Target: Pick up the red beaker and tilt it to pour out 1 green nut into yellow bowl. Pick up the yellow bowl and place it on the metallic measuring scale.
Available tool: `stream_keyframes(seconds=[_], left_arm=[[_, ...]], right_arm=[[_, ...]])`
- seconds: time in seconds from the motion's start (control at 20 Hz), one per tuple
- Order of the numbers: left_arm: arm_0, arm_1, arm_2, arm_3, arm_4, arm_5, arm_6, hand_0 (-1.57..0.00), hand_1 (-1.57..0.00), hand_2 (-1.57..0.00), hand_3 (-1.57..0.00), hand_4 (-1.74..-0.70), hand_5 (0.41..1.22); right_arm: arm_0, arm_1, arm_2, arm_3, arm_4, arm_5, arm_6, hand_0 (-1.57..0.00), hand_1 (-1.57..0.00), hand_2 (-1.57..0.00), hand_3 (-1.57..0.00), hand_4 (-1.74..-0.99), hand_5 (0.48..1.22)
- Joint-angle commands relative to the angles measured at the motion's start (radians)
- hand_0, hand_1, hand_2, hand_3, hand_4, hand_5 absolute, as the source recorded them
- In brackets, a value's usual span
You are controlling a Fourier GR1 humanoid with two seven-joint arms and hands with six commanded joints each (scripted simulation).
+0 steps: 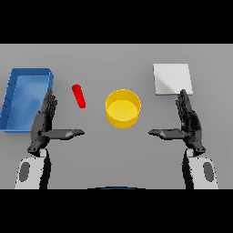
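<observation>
Waiting with fingers straight and thumbs turned inward, the left hand (44,122) at lower left and the right hand (187,123) at lower right grasp nothing above the grey desk (100,154). The red beaker (78,96) stands upright just left of centre, near the yellow bowl (123,108) in the middle, with the metallic measuring scale (172,78) at upper right and a blue tray (9,102) at far left. Judged from this, the first step is not yet begun: the left hand, nearest, must reach up and close round the beaker.
</observation>
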Motion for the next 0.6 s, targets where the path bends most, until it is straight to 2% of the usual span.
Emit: stream_keyframes(seconds=[0.0, 0.25, 0.3, 0.35, 0.45, 0.55], left_arm=[[0.002, 0.0, 0.0, -0.001, 0.0, 0.0, -0.001, 0.0, 0.0, 0.0, 0.0, -1.15, 0.599], [0.026, -0.001, -0.007, -0.012, -0.002, -0.003, -0.009, 0.0, 0.0, 0.0, 0.0, -1.15, 0.599], [0.059, 0.03, -0.032, -0.048, -0.037, -0.015, -0.027, 0.0, 0.0, 0.0, 0.0, -1.15, 0.599], [0.075, 0.049, -0.049, -0.078, -0.059, -0.023, -0.024, 0.0, 0.0, 0.0, 0.0, -1.16, 0.599], [0.098, 0.056, -0.079, -0.129, -0.089, -0.021, 0.004, 0.0, 0.0, 0.0, 0.0, -1.16, 0.599], [0.11, 0.065, -0.093, -0.166, -0.103, -0.022, 0.038, 0.0, 0.0, 0.0, 0.0, -1.16, 0.6]], right_arm=[[0.002, 0.002, 0.002, -0.002, 0.001, -0.001, -0.001, 0.0, 0.0, 0.0, 0.0, -1.167, 0.599], [0.02, 0.024, 0.028, -0.019, 0.023, -0.015, -0.004, 0.0, 0.0, 0.0, 0.0, -1.167, 0.599], [0.055, -0.022, 0.067, -0.049, 0.144, -0.052, -0.078, 0.0, 0.0, 0.0, 0.0, -1.167, 0.599], [0.084, -0.032, 0.104, -0.07, 0.226, -0.079, -0.101, 0.0, 0.0, 0.0, 0.0, -1.163, 0.595], [0.115, -0.05, 0.132, -0.114, 0.292, -0.097, -0.105, 0.0, 0.0, 0.0, 0.0, -1.16, 0.591], [0.127, -0.046, 0.145, -0.136, 0.319, -0.106, -0.074, 0.0, 0.0, 0.0, 0.0, -1.162, 0.591]])
